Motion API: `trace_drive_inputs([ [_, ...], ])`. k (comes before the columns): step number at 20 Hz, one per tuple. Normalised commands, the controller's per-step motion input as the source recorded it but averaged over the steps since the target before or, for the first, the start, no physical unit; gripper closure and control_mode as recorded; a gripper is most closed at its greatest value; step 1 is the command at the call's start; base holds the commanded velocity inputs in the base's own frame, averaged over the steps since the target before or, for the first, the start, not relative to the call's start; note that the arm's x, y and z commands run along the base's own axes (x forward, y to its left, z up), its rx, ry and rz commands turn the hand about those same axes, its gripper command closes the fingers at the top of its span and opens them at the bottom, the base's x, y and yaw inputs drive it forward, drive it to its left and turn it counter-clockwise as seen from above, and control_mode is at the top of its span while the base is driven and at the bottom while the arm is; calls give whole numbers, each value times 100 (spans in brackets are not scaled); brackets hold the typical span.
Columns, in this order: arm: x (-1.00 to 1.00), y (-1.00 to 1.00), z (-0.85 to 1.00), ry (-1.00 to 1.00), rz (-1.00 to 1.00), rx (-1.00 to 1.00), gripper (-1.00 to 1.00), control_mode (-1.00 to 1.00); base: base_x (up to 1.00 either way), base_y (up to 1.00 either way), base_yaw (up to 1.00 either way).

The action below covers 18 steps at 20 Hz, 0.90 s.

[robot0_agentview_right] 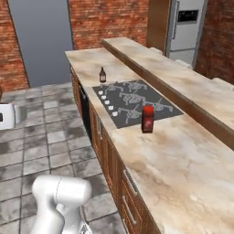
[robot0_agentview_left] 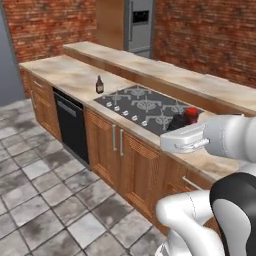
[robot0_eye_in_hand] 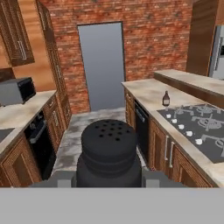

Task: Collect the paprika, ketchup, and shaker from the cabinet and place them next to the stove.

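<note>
While carried: the shaker point(robot0_eye_in_hand: 109, 151) sits clamped between the gripper point(robot0_eye_in_hand: 109, 178) fingers.
Paprika point(robot0_agentview_right: 147, 119): upright on the counter point(robot0_agentview_right: 183, 164), just beside the stove point(robot0_agentview_right: 137, 103) near-right corner.
Ketchup point(robot0_agentview_right: 103, 75): upright beyond the stove's far-left edge.

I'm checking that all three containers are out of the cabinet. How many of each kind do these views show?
Paprika jar, beside the stove: 1
Ketchup bottle, on the counter past the stove: 1
Black shaker, held in the tool: 1
Total: 3
</note>
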Motion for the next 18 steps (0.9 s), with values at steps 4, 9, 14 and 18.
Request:
trace_drive_inputs([
  [4, 0, 0, 0, 0, 0, 0, 100, 100, 30, 0, -47],
  [9, 0, 0, 0, 0, 0, 0, 100, 100, 17, -1, -54],
  [14, 0, 0, 0, 0, 0, 0, 100, 100, 19, 0, -55],
  [18, 0, 0, 0, 0, 0, 0, 100, 100, 22, 0, -54],
])
